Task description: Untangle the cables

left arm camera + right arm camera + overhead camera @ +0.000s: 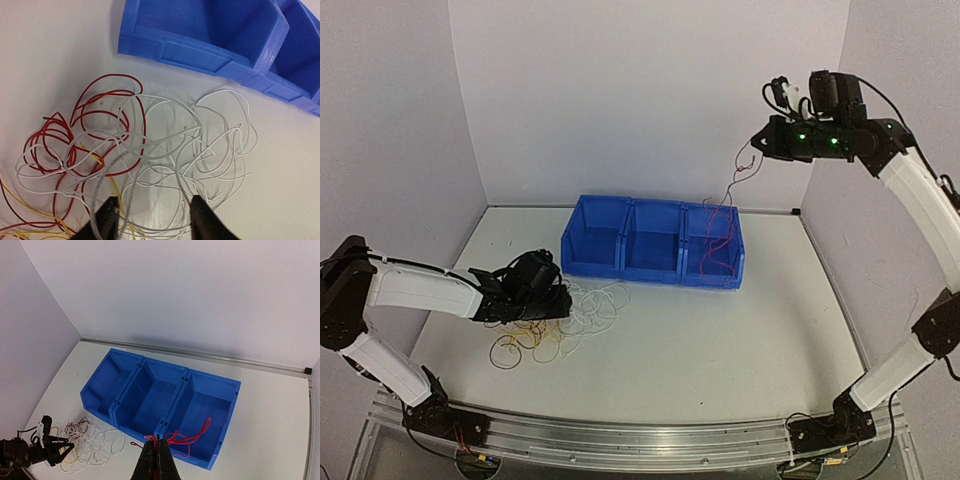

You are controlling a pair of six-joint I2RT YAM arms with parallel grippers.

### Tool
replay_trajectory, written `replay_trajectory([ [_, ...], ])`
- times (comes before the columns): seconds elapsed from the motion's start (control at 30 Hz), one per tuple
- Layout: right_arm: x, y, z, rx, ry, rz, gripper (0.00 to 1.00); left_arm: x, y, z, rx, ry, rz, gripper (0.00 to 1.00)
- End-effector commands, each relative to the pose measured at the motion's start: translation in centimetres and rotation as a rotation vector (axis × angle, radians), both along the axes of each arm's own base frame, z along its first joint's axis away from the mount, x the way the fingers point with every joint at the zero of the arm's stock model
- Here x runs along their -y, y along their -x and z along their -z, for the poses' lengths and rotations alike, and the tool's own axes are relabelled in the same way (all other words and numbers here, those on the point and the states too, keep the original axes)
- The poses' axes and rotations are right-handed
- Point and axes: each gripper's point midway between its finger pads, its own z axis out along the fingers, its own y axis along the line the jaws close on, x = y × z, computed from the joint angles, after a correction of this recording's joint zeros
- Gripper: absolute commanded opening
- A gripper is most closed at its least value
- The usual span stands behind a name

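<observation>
The left fingers (107, 217) stand apart, low over the tangle (165, 160). Several white cables (220, 145) run across the gap between them, and nothing is clamped yet. Judging from this, the step in hand is choosing 1 strand to pick out.

The gap straddles a crossing of loops, so closing here would likely pinch 2 or 3 wires together and drag the whole knot. It would be better to shift toward a lone outer loop, such as the white arc nearest the blue bin (190, 50). The fingers should close on that alone and lift slowly, watching whether neighbours rise with it.

The red cables (100, 115) are laced through the white on the left side of that view, and yellow cables (12, 197) thread in at the lower left. A pull toward that side would probably tighten things; pulling away from the heap, over bare surface (720, 340), looks safer.

The right fingers (157, 450) are pressed together on 1 red cable (192, 436), held high above the bin's 3 compartments. Its lower end trails into the right-hand compartment (720, 278). That arm needs only to hold steady or lower its strand fully in; a swing could whip the loose end out over the rim.
</observation>
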Motion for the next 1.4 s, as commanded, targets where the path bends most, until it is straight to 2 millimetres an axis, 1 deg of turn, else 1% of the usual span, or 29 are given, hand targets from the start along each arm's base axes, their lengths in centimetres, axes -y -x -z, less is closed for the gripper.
replay_trajectory([
  [0.0, -2.0, -3.2, -3.1, 0.120, -0.016, -0.039, 0.00, 1.8, -1.2, -2.7, 0.046, 0.061, 0.019, 0.65],
  [0.07, -2.6, -4.9, -2.7, 0.133, 0.017, -0.039, 0.00, 1.6, -1.3, -3.5, 0.058, 0.056, 0.016, 0.82],
  [0.1, -2.8, -5.4, -2.6, 0.140, 0.031, -0.044, 0.00, 1.6, -1.3, -4.0, 0.065, 0.055, 0.017, 0.88],
  [0.17, -3.4, -6.5, -1.7, 0.138, 0.056, -0.052, 0.00, 1.4, -1.2, -5.4, 0.086, 0.061, 0.019, 0.98],
  [0.2, -3.5, -7.0, -1.2, 0.134, 0.070, -0.053, 0.00, 1.3, -1.2, -6.1, 0.097, 0.068, 0.015, 1.00],
  [0.33, -3.7, -8.9, 1.4, 0.116, 0.136, -0.033, 0.00, -0.5, -0.9, -7.9, 0.100, 0.043, -0.046, 1.00],
  [0.37, -3.7, -9.4, 2.1, 0.109, 0.152, -0.026, 0.00, -1.0, -0.6, -7.9, 0.084, 0.026, -0.062, 1.00],
  [0.4, -3.8, -9.9, 2.9, 0.102, 0.168, -0.020, 0.00, -1.4, -0.5, -8.3, 0.084, 0.020, -0.078, 1.00],
  [0.53, -3.8, -11.5, 5.6, 0.084, 0.248, -0.013, 0.00, -3.1, 0.3, -8.4, 0.061, 0.001, -0.138, 1.00],
  [0.77, -3.3, -12.9, 9.8, 0.025, 0.324, 0.008, 0.00, -4.5, 1.0, -7.9, 0.034, -0.018, -0.186, 1.00],
  [0.9, -2.5, -13.6, 12.2, -0.015, 0.353, 0.027, 0.00, -4.8, 1.2, -7.7, 0.027, -0.025, -0.199, 1.00],
  [1.2, -0.6, -15.8, 19.1, -0.156, 0.343, 0.061, 0.00, -5.2, 1.0, -7.3, 0.000, -0.081, -0.225, 1.00],
  [1.37, -0.7, -16.6, 22.7, -0.217, 0.351, 0.049, 0.00, -5.2, 0.8, -7.0, -0.021, -0.113, -0.241, 1.00],
])
